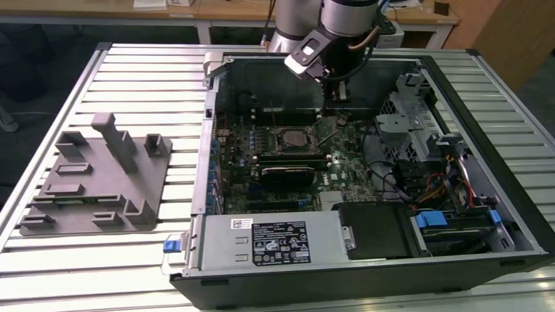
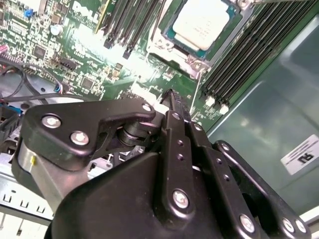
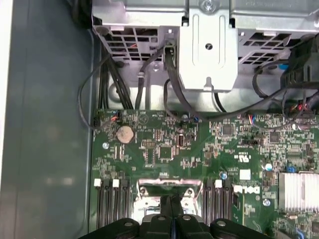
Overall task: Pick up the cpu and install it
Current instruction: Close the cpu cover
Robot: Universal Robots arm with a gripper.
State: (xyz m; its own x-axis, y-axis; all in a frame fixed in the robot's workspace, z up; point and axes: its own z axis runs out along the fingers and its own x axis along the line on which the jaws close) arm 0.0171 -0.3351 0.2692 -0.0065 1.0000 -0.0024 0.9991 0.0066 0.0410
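Note:
The cpu (image 1: 293, 137) lies flat in the motherboard socket inside the open computer case, its silver top facing up. In the second wrist view the cpu (image 2: 202, 22) sits framed by the socket's metal bracket, beyond the black fingertips (image 2: 172, 95). My gripper (image 1: 338, 96) hangs above the board, to the exterior view's right of the socket and slightly further back. Its fingers are shut together with nothing between them. In the first wrist view the gripper (image 3: 172, 201) points at the socket's metal frame (image 3: 167, 188).
A grey plastic tray (image 1: 95, 182) with upright posts lies on the slatted table at the exterior view's left. The case holds a power supply (image 1: 269, 240), a metal drive cage (image 1: 416, 123), cables (image 3: 149, 79) and memory slots (image 2: 249, 64). The case walls close in around the board.

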